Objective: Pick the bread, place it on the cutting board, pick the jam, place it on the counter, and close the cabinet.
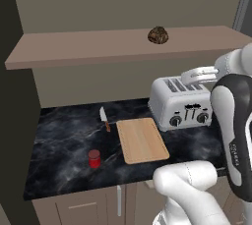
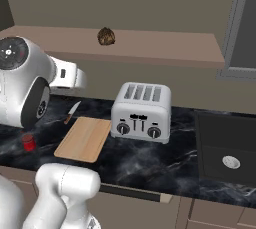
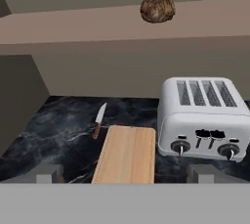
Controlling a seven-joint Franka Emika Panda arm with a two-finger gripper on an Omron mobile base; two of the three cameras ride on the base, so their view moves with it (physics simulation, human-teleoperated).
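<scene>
- Gripper [image 3: 125,174]: one, its two dark fingertips [image 3: 49,173] set wide apart and holding nothing, raised above the near counter edge.
- Counter [image 1: 64,135]: one black marble worktop with white veins.
- Jam [image 1: 94,158]: one red jar, upright on the counter near its front edge, left of the board and apart from it.
- Board [image 1: 141,140]: one pale wooden rectangle lying flat on the counter, bare, just left of the toaster.
- Knife [image 1: 104,119]: one, with a brown handle, flat on the counter just beyond the board's far left corner.
- Toaster [image 1: 179,102]: one silver unit with four slots and two front knobs.
- Sink [image 2: 227,148]: one dark basin set into the counter, right of the toaster.
- Cabinet [image 1: 113,47]: one, standing open, with two brown shelves in view.
- Bread [image 1: 158,35]: one dark lumpy loaf, sitting on the shelf above the toaster.
</scene>
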